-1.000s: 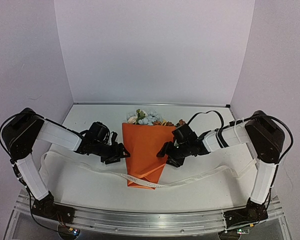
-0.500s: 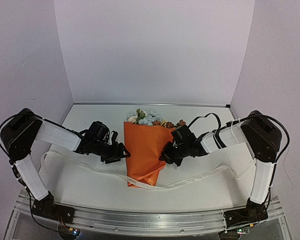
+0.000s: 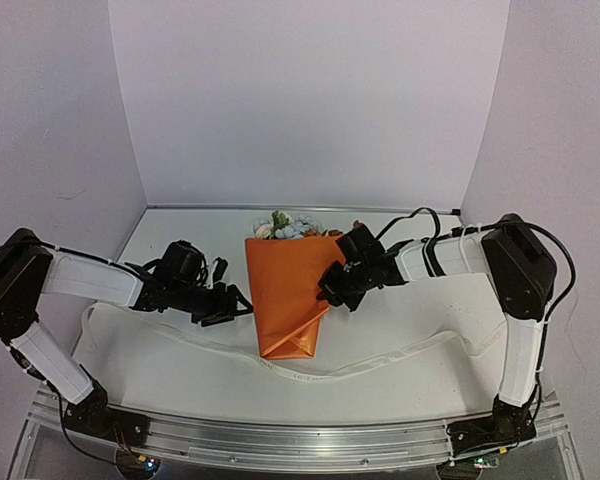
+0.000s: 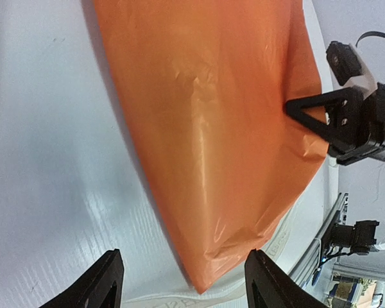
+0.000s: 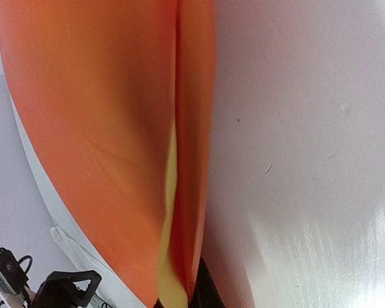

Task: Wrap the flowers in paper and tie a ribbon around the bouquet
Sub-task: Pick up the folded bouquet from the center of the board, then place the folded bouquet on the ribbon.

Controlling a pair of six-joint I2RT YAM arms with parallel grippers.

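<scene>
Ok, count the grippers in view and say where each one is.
2. The left gripper, open, sits left of the paper; the right gripper is shut on its right edge. None hidden.

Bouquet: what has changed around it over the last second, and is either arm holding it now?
The right gripper moved in toward the left and its jaws closed on the right edge of the bouquet, which shifted slightly toward the back wall. The left gripper drew back a little to the left, its jaws open as before and holding nothing. The ribbon stayed roughly where it lay.
</scene>
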